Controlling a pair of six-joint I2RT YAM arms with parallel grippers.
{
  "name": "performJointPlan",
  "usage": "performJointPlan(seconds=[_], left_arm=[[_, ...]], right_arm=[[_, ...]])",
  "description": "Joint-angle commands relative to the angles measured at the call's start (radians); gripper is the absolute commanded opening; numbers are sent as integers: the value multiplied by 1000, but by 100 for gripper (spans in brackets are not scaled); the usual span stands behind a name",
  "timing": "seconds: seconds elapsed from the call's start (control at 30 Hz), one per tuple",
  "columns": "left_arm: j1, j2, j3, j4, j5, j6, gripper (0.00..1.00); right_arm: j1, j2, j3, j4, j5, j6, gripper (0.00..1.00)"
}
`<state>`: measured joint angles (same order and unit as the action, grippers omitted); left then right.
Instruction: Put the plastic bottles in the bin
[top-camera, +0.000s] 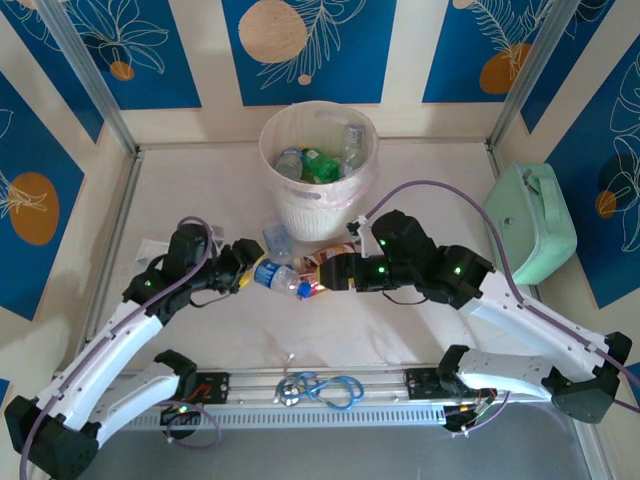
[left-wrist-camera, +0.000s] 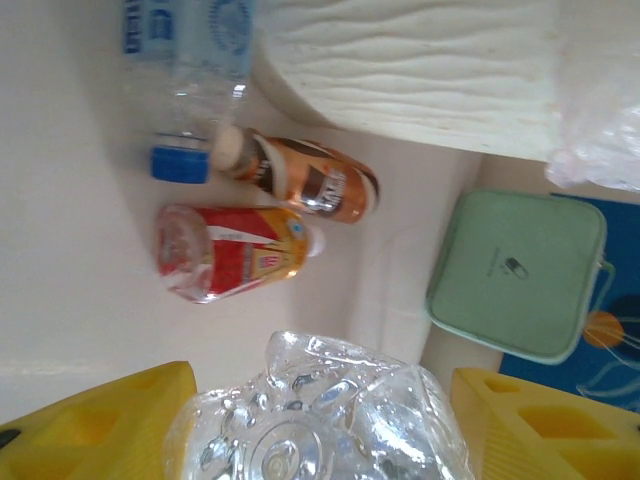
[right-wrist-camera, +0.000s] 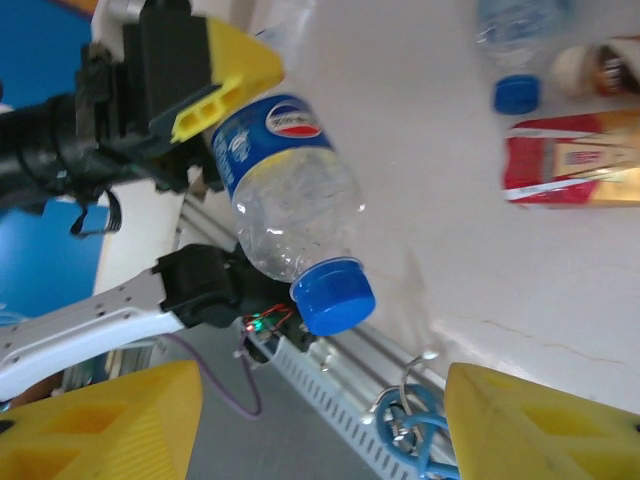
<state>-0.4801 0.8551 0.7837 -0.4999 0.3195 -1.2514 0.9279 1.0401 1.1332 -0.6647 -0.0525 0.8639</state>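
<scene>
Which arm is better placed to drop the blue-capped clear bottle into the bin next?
Left. The left gripper clamps the bottle by its base, close to the bin. The right gripper stands open and empty, facing the cap.

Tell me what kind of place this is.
Probably a robot test cell, not a home: two arms bolted to a metal rail at the table edge, printed blue panels on metal posts walling it in, and a bin of plastic bottles staged.

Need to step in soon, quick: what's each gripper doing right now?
Left gripper: closed on the clear plastic bottle with blue cap and blue label.
Right gripper: open, holding nothing.
</scene>
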Motion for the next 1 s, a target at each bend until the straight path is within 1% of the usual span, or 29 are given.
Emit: performJointPlan(seconds=[0.0, 0.1, 0.3, 0.5, 0.6, 0.77, 0.87, 0.97], left_arm=[[18, 23, 69, 58, 155, 105, 57], [23, 40, 105, 93, 194, 120, 56], [38, 44, 117, 126, 229, 116, 55], [44, 36, 95, 184, 263, 90, 54], [44, 34, 89, 192, 269, 86, 54], [49, 31, 79, 194, 268, 83, 54], [52, 29, 77, 193, 267, 80, 55], [54, 26, 78, 183, 259, 85, 58]], right_arm=[[22, 31, 20, 75, -107, -13, 63], [38, 60, 38, 74, -104, -14, 63], [59, 85, 51, 85, -96, -17, 62], [68, 97, 56, 91, -96, -17, 51], [73, 100, 59, 89, -89, -18, 47], [76, 94, 59, 86, -70, -18, 37], [78, 88, 57, 85, -60, -17, 32], [80, 84, 60, 76, -49, -19, 29]])
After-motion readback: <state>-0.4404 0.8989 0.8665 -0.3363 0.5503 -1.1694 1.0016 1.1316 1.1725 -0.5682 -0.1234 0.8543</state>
